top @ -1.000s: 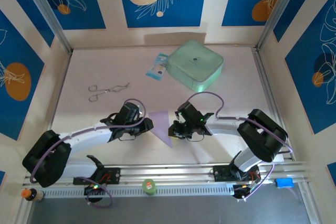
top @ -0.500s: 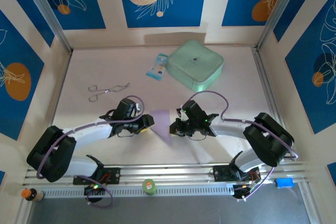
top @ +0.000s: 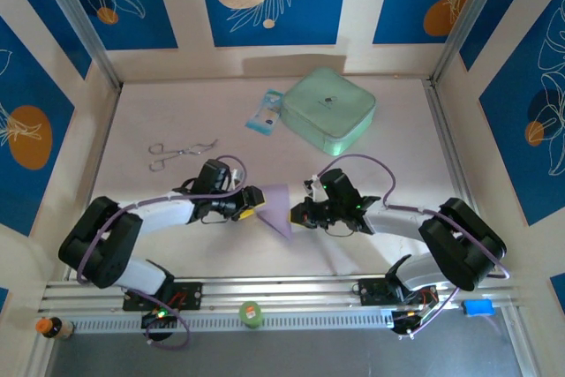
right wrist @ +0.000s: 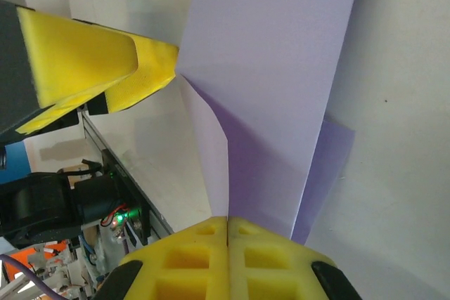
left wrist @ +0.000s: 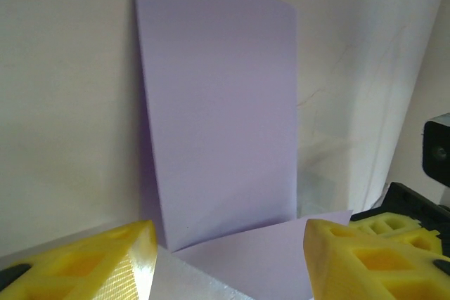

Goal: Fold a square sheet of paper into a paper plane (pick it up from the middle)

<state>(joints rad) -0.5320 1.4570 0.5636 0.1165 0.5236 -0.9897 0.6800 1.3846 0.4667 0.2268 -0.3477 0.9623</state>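
Right gripper [right wrist: 227, 228] is pinched tight on the sheet [right wrist: 274, 68], holding it up, partly folded, between my two grippers. Left gripper [left wrist: 228, 265] sits at the opposite edge, fingers apart. Mid-fold, I reckon. Next: left closes on that edge and lines up the crease.

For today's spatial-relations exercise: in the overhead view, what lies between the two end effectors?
The creased lavender paper sheet lies between the left end effector and the right end effector, as the top view shows.
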